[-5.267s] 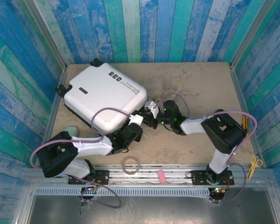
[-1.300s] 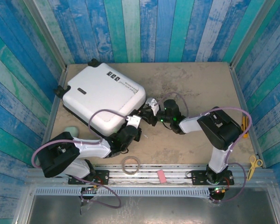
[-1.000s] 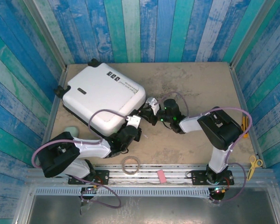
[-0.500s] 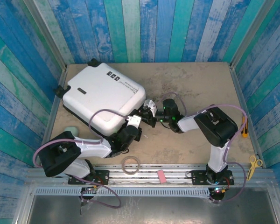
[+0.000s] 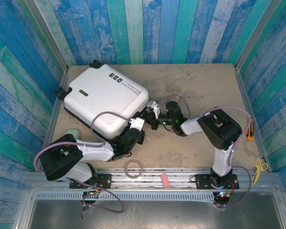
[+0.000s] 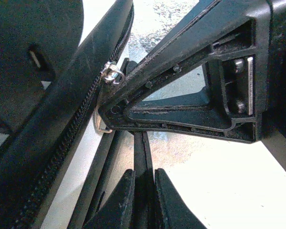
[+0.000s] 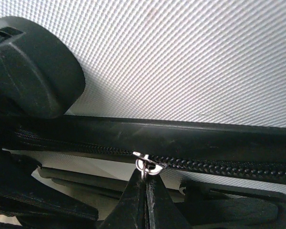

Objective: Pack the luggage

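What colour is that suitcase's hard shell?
The luggage is white, its zipper band black; best in top external view.

Only the ring of the zipper pull (image 7: 146, 163) shows, the rest pinched between the closed fingers of the right tool (image 7: 144, 183); the luggage (image 7: 190, 57) runs past every edge of the right wrist view. From above, the left arm (image 5: 93, 150) covers its near corner; a pale green thing (image 5: 72, 133) beside the luggage is too small to tell

White luggage (image 5: 105, 98), shell finely dotted up close; black wheels (image 5: 96, 63), label marks (image 5: 117, 77) and zipper band (image 7: 205, 138). Silver zipper pull (image 7: 145, 166). Weathered plank walls (image 5: 148, 28) in blue, teal, white stripes. Mottled tan table (image 5: 205, 90). Yellow scissors (image 5: 260, 167). Lilac cables (image 5: 109, 113). White arms (image 5: 93, 150) with black joints. Small pink block (image 5: 165, 179).
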Tool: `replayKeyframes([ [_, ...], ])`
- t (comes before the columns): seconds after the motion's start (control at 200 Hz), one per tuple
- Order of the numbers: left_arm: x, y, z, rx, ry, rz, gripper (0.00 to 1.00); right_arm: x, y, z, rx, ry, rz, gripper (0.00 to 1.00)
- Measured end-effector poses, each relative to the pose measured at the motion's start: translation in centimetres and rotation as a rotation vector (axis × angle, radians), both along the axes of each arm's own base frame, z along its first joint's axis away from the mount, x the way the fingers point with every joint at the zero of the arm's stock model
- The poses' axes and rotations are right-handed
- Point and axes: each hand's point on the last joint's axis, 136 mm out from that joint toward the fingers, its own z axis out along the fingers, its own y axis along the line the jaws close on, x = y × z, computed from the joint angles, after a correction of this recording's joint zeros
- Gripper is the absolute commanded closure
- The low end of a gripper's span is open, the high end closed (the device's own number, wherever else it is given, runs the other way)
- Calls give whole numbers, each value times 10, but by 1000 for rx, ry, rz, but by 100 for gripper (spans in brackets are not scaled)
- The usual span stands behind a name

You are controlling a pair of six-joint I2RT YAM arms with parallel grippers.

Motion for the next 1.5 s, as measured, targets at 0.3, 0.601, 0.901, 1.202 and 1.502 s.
replayKeyframes([
  [0.3,0,0,0,-1,-3,-1,100,-7,-13,7,12,125,39,100],
  [0.601,0,0,3,-16,-17,-7,100,-6,-24,63,136,160,133,100],
  [0.901,-1,0,4,-22,-16,-12,100,-5,-31,45,38,145,85,60],
  [1.202,-1,0,4,-24,-15,-13,100,-19,-31,31,-86,43,20,53],
  [1.502,-1,0,4,-23,-15,-13,100,-26,-12,14,-174,11,4,55],
])
